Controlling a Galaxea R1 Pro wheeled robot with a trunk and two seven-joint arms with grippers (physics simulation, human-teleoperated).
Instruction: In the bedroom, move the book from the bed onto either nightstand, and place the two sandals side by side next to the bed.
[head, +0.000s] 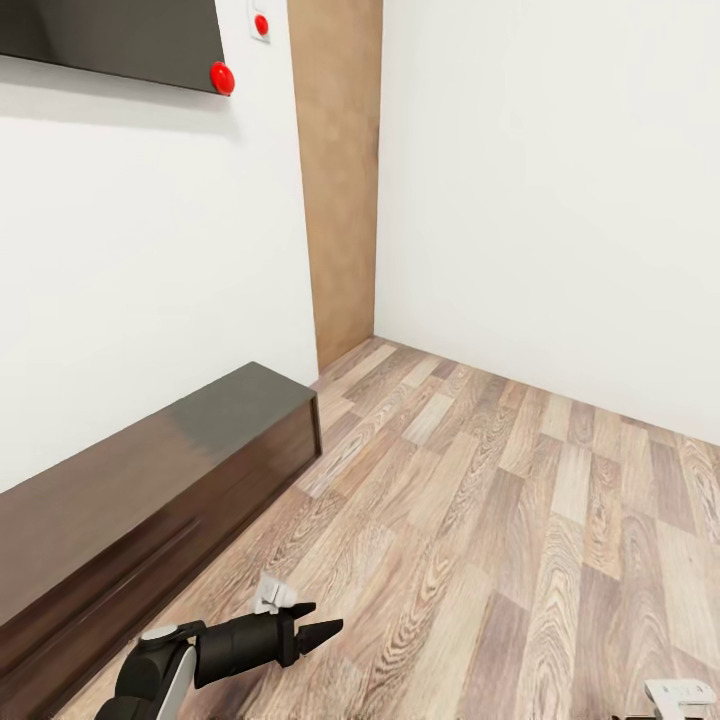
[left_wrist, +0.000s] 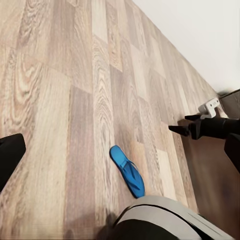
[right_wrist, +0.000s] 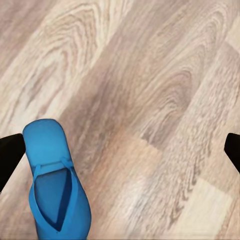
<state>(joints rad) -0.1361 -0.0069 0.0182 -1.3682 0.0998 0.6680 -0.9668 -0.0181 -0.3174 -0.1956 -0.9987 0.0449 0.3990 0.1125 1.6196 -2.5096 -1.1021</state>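
Sandal (right_wrist: 52, 180) on the plank floor (right_wrist: 165, 100), bright blue, lying flat just beside one of the right gripper's (right_wrist: 120, 152) spread fingertips (right_wrist: 9, 155), untouched. Right jaws are released, nothing between them. Left gripper (head: 318, 625) hangs near the long dark cabinet (head: 150, 480), fingers spread wide, nothing between them.

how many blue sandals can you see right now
1 for sure: a blue sandal lying flat on the wood-plank floor under the right wrist camera. The left wrist view's sandal may be the same one; the second may be hidden.
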